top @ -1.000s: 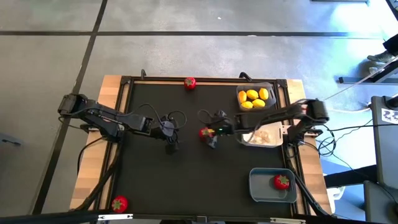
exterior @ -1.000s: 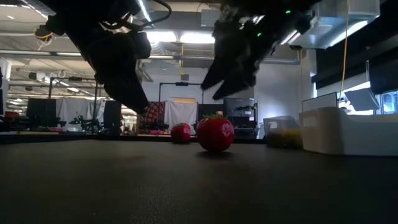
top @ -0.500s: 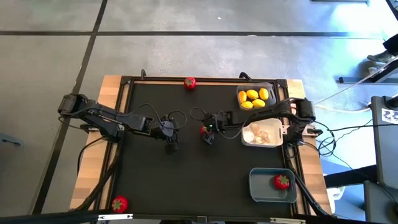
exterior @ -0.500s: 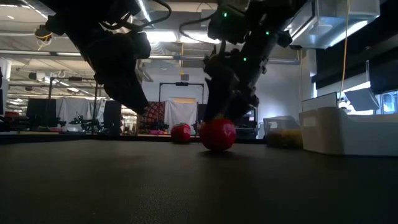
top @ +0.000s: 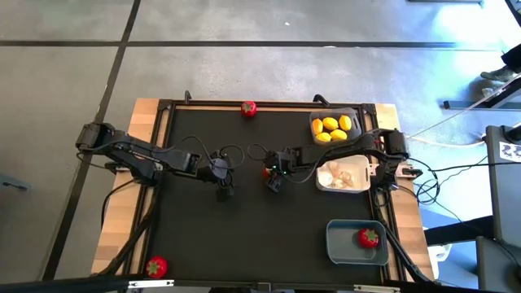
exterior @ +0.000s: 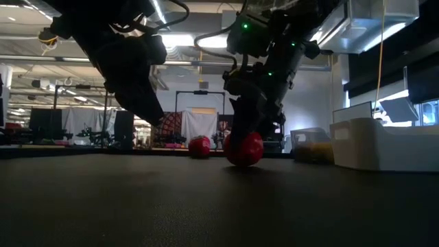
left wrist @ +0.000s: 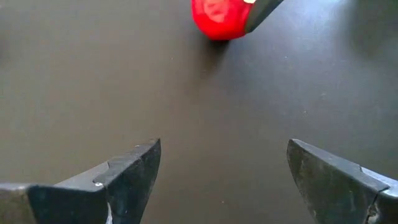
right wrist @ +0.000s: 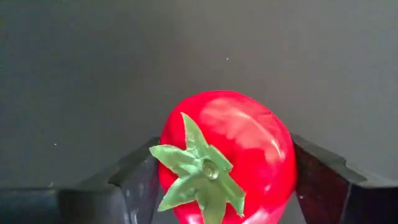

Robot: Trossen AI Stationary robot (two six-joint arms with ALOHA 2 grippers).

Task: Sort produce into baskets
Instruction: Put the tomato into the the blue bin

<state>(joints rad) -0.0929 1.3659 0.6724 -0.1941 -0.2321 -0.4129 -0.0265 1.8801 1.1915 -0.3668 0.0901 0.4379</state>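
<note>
The right gripper is sitting low over the middle of the dark surface, just left of the white basket, with its two fingers standing on either side of a red fruit. In the right wrist view the fingers are lying against the sides of the fruit, whose green top is facing the camera. In the low view the gripper is reaching down onto the same fruit, which is resting on the surface. So it is pinching the red fruit, though the fruit is not lifted.

The left gripper is waiting further left of the white basket, beyond the right gripper, with its fingers spread wide and nothing between them. The pinched fruit is showing ahead of it in the left wrist view.

The white basket is holding several pale garlic-like bulbs. Just behind it, the dark grey basket is holding yellow lemons. In front of the white basket, the blue-grey basket is holding one red fruit.

Two more red fruits are lying loose, well apart from the white basket: one at the far edge of the surface, and one at the near left corner.
</note>
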